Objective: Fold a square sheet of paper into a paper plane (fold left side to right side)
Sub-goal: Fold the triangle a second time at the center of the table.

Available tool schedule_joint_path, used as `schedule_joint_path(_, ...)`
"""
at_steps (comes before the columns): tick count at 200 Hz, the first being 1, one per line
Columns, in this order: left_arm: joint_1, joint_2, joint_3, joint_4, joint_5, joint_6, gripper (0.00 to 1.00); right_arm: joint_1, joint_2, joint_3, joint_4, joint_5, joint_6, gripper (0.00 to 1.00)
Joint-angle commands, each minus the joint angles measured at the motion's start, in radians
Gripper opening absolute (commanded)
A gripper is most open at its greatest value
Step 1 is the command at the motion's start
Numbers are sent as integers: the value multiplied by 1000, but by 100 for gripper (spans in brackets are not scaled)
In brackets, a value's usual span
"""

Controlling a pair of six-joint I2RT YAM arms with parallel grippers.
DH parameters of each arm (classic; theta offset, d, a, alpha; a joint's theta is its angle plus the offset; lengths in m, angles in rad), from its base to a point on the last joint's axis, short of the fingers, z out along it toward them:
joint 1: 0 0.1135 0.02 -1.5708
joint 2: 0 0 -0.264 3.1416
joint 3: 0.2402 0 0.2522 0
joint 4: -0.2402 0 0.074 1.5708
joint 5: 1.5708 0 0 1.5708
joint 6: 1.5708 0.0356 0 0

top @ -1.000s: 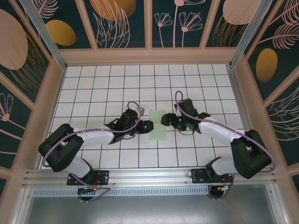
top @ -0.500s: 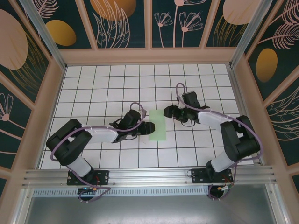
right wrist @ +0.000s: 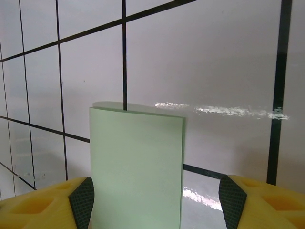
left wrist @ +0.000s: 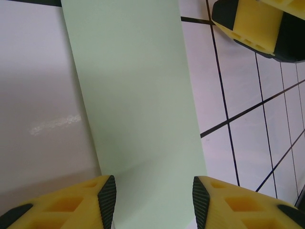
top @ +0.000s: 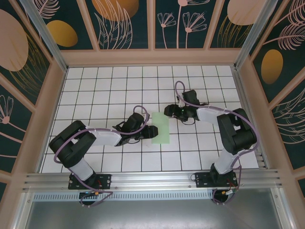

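Green paper between left claw, right claw

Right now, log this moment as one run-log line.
paper: folded in half, lying on table | left jaws: open, at its left edge | right jaws: open, at its far right corner

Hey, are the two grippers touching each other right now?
Apart. The top view shows the left gripper at the paper's left edge and the right gripper by its far right corner, with paper between them.
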Motion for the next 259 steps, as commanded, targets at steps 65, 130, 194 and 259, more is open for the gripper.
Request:
schedule_joint_path(65,-7,10,-23,19,0,-17,49,21,108,105,17,-22,-15,72)
schedule_joint_path(130,-7,19,-24,28,3,-17,48,42,137,149,11,-19,-17,72)
schedule_joint_path(194,-8,29,-23,32,2,-20,48,57,143,162,1,-14,-13,72)
schedule_joint_path(259,-8,30,-23,30,0,-22,47,57,136,181,-16,35,-36,76)
